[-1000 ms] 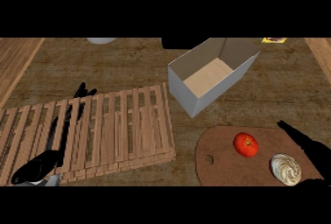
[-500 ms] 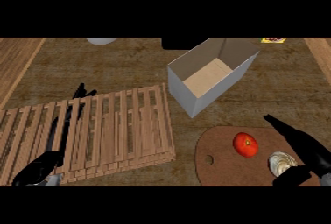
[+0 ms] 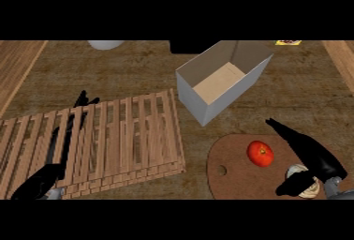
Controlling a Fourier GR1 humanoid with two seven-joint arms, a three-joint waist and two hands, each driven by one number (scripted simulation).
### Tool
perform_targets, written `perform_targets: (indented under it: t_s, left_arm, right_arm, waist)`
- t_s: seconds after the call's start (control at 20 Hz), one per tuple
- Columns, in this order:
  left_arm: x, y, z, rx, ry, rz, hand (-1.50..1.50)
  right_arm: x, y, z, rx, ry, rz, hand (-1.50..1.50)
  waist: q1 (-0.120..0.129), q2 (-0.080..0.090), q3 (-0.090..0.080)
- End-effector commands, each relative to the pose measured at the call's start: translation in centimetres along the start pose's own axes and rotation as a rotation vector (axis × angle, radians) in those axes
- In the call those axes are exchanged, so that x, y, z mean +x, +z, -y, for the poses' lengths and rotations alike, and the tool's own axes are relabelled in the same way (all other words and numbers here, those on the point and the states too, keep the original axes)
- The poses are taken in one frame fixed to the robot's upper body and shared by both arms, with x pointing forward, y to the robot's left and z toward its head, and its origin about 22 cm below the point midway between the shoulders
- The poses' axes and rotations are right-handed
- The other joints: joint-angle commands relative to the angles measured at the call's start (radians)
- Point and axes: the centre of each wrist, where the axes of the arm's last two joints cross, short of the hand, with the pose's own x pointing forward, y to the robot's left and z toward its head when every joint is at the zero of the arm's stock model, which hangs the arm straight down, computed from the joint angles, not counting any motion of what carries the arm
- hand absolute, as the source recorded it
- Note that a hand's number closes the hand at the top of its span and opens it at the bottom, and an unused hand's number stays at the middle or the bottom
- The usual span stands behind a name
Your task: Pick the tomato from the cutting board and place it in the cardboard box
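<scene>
A red tomato (image 3: 261, 153) lies on the round brown cutting board (image 3: 239, 180) at the lower right. Just right of it is my right hand (image 3: 308, 154), open, its straight fingers pointing up-left past the tomato and its thumb down near the board's edge; it is close to the tomato without touching it. The open cardboard box (image 3: 221, 82) stands above the board, tilted, with its inside showing. At the lower left my left hand (image 3: 56, 157) lies open beneath the slats of a wooden crate.
A slatted wooden crate (image 3: 104, 140) covers the left half of the counter. A pale round object (image 3: 305, 183) sits on the board under my right hand. A white bowl (image 3: 105, 44) and a dark object (image 3: 194, 46) stand at the far edge.
My right hand has moved left across the board, closer to the tomato. The left hand, tomato and box have stayed in place.
</scene>
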Motion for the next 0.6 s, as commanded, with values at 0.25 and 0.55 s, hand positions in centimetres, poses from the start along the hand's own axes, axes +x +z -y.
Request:
perform_targets:
  t_s: [0.25, 0.55]
  left_arm:
    - [-3.9, -0.5, -7.0, 0.190, -0.229, -0.231, 0.00]
    - [-4.3, -0.4, -7.1, 0.191, -0.240, -0.232, 0.00]
  right_arm:
    - [3.6, -0.7, 0.1, 0.016, -0.016, 0.076, -1.50]
    - [3.3, -1.1, -0.9, 0.078, 0.058, -0.029, -1.50]
  waist:
    - [0.001, 0.017, -0.014]
    - [0.000, 0.021, -0.014]
